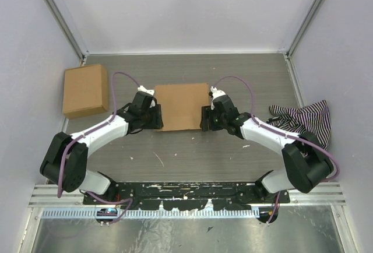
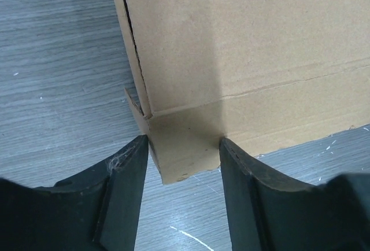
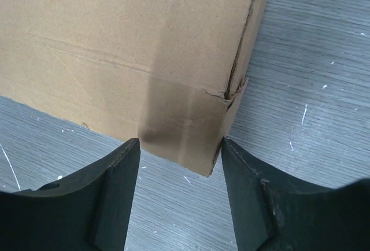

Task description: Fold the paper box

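I see the paper box [image 1: 182,106] mid-table [image 1: 186,154] between my left gripper [image 1: 156,117] and right gripper [image 1: 205,119], one at each near corner, a second box [image 1: 85,90] far left, a cloth [image 1: 303,119] right.

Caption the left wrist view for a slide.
Left gripper, jaws straddling a corner of the paper box on the table.
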